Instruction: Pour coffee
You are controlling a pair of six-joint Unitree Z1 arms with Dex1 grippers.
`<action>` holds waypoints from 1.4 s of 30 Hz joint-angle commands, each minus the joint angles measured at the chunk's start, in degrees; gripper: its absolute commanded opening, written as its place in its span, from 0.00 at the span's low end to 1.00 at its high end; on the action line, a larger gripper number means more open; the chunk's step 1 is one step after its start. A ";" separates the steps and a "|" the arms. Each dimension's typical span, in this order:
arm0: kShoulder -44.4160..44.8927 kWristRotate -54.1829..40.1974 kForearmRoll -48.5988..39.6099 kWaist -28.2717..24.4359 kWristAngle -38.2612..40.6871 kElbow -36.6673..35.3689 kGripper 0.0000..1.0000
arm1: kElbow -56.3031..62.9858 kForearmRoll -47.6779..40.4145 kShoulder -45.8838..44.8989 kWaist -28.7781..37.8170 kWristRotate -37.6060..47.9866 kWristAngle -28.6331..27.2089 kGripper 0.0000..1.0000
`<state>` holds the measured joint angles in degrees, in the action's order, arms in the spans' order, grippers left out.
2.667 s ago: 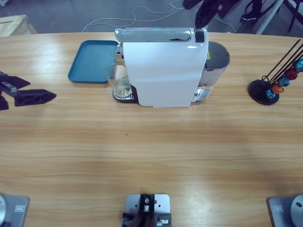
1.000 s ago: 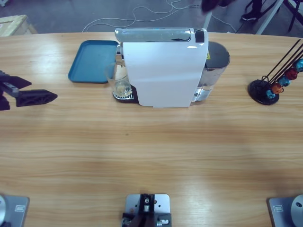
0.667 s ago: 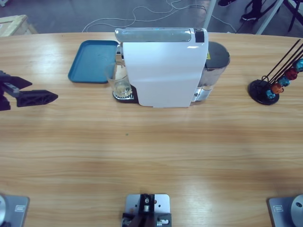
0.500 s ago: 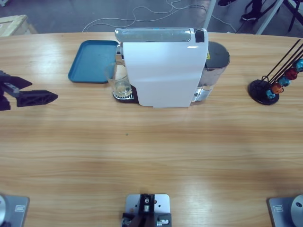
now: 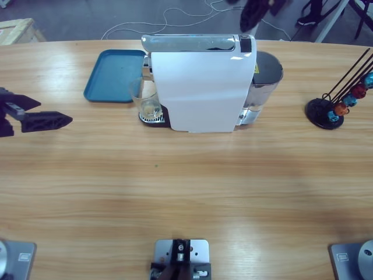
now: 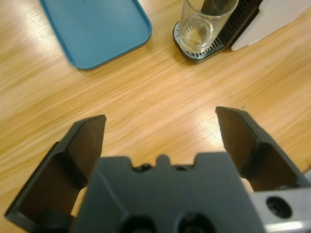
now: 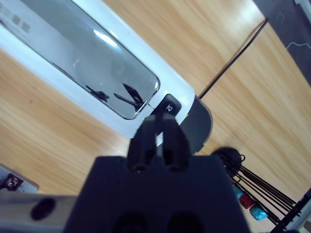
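Two grippers waited apart: the left gripper (image 6: 163,128), fingers spread, faced the small clear glass tumbler (image 5: 145,99) with little coffee (image 6: 197,35) under the white coffee machine (image 5: 204,87), while the right gripper (image 7: 159,136), fingers pressed together, hung over its black button (image 7: 169,108), probably to press it.

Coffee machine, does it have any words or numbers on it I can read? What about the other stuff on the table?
No words or numbers can be read anywhere.
Black button on the coffee machine: a small white sign, no letters.
Yellow sticker beside the water tank: too small to read.
Blue tray, glass and capsule rack: no text.
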<state>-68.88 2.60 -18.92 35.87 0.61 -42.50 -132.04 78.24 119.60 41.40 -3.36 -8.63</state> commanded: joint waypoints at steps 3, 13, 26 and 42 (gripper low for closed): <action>-1.61 -0.75 0.64 -0.41 0.71 2.15 0.98 | 3.30 -2.97 3.01 0.17 0.20 -2.30 0.00; -1.73 -0.84 0.64 -0.41 0.71 2.15 0.98 | 4.52 -3.08 2.55 -0.26 0.11 -3.69 0.00; -1.61 -0.93 0.64 -0.39 0.85 2.15 0.98 | 7.96 -5.59 2.89 -0.26 0.46 -3.59 0.00; -2.05 -1.02 0.72 -0.43 1.15 2.15 0.98 | -6.21 3.36 0.48 -0.32 0.72 -5.04 0.98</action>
<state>-68.90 2.15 -18.90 35.86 0.81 -42.48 -126.82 72.33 118.27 41.37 -2.98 -12.15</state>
